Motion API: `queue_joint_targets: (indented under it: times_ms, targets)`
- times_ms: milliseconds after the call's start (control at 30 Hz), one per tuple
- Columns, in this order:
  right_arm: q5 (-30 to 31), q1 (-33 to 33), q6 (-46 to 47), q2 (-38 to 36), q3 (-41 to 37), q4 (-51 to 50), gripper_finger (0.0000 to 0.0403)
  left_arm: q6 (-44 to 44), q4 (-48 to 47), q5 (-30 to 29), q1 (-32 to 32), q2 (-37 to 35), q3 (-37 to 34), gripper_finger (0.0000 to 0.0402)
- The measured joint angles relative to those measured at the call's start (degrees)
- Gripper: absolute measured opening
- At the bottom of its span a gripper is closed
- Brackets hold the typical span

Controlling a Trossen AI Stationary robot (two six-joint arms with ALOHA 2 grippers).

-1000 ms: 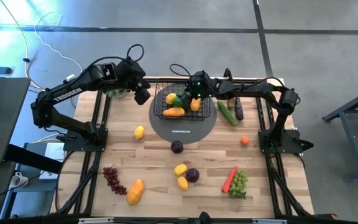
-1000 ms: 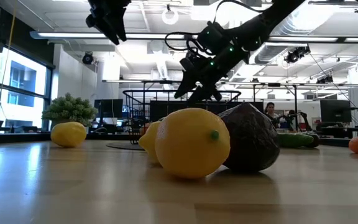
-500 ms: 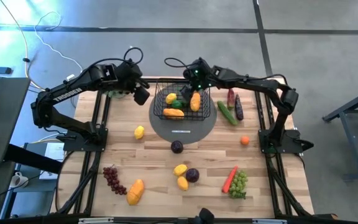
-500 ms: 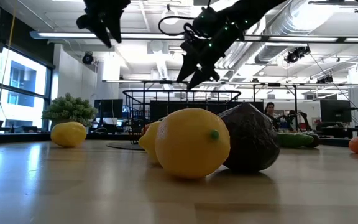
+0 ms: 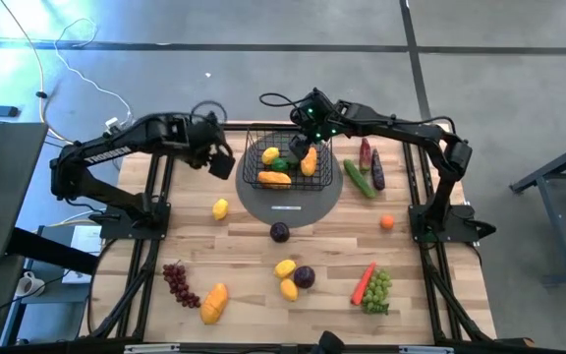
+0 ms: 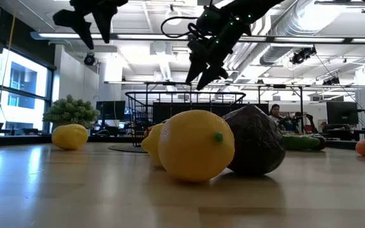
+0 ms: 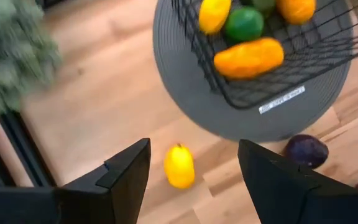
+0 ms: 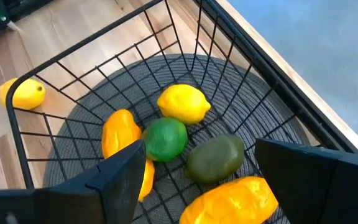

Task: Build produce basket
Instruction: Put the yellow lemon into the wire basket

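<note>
The black wire basket [image 5: 283, 162] stands on a flat grey round disc [image 5: 291, 202] at the table's far middle. It holds a lemon [image 8: 184, 102], a lime [image 8: 165, 138], a dull green fruit [image 8: 215, 158] and two orange fruits [image 8: 120, 134] [image 8: 235, 199]. My right gripper [image 8: 199, 149] is open and empty, high above the basket's far side [image 5: 305, 133]. My left gripper [image 7: 193, 149] is open and empty, above the table left of the basket [image 5: 222, 162]. A loose lemon [image 7: 179, 165] lies on the wood below it.
More produce lies on the table: a plum [image 5: 280, 232], two lemons [image 5: 287, 277] and a plum [image 5: 305, 276], red grapes [image 5: 178, 282], a mango [image 5: 214, 302], carrot [image 5: 364, 282], green grapes [image 5: 378, 290], cucumber [image 5: 359, 178], eggplant [image 5: 377, 174]. A pale green bushy cluster [image 7: 5, 56] stands far left.
My right gripper has risen up out of the basket and gone a little toward the far edge; a dull green fruit now lies in the basket where it was. My left gripper has moved toward the table's near and left edges, away from the basket's far left corner.
</note>
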Motion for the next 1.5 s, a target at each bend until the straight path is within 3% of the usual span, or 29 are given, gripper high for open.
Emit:
queue_joint_targets:
  times_ms: [233, 600, 867, 1167, 1500]
  targets:
    - [0.0, 0.0, -1.0, 0.0, 0.0, -1.8, 0.0282, -12.3, 0.4, 0.0, -6.0, 0.1, -8.2, 0.0234]
    - [0.0, 0.0, -2.4, 0.0, 0.0, -4.5, 0.0281, -25.5, 10.0, 2.8, -12.6, 0.1, -22.2, 0.0234]
    - [0.0, 0.0, -2.3, 0.0, 0.0, -5.3, 0.0281, -26.4, 20.5, 3.1, -14.0, 0.0, -29.4, 0.0234]
    - [0.0, 0.0, -1.3, 0.0, 0.0, -5.3, 0.0281, -27.7, 21.5, 0.4, -14.5, 0.3, -31.6, 0.0234]
    - [0.0, 0.0, -0.7, 0.0, 0.0, -5.2, 0.0281, -27.8, 28.9, -0.3, -14.4, 0.8, -37.3, 0.0234]
